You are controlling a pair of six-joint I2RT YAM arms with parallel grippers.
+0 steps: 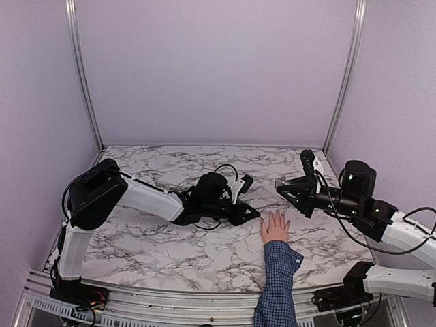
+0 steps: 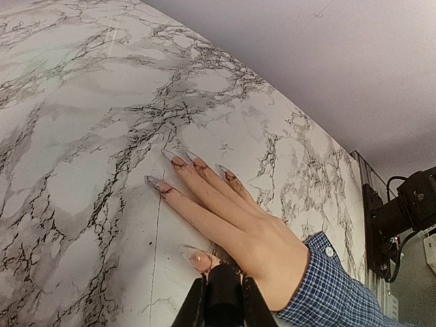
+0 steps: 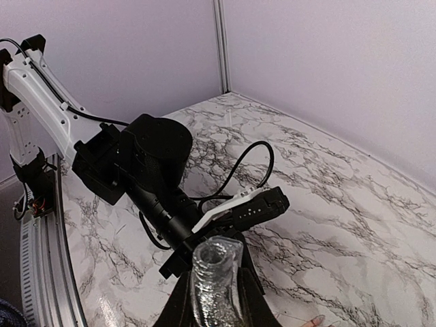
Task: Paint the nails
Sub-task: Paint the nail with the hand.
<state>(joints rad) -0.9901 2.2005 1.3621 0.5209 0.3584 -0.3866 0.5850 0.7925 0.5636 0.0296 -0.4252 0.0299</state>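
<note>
Your task's things are the nails [image 2: 194,161], long and pointed, on a pale hand [image 1: 275,228] that lies palm down on the marbled tabletop [image 1: 157,238] with its fingers spread. It sits towards the near right of the tabletop, and its blue checked sleeve [image 1: 278,286] comes in from the near edge. In your left wrist view the nails look clear to pinkish with dark lines, and the four fingers point away from the camera while the thumb points off to the left. Your left claw [image 2: 223,303] is closed narrowly around a dark cap [image 2: 223,285], gripped between both fingers at the bottom of that view. The cap sits just beside the thumb nail, low over the thumb side of the hand; you cannot tell from here whether it touches the skin. From above, that claw lies just left of the hand, near the tabletop. Your right claw [image 3: 216,303] is clamped on a grey bottle [image 3: 216,262], silvery and crinkled, held upright with its open top facing the camera. From above, this claw hangs beyond the hand, up off the tabletop and apart from the fingers. Its wrist view looks across at the left arm [image 3: 146,163], with one fingertip just showing at the bottom edge.
</note>
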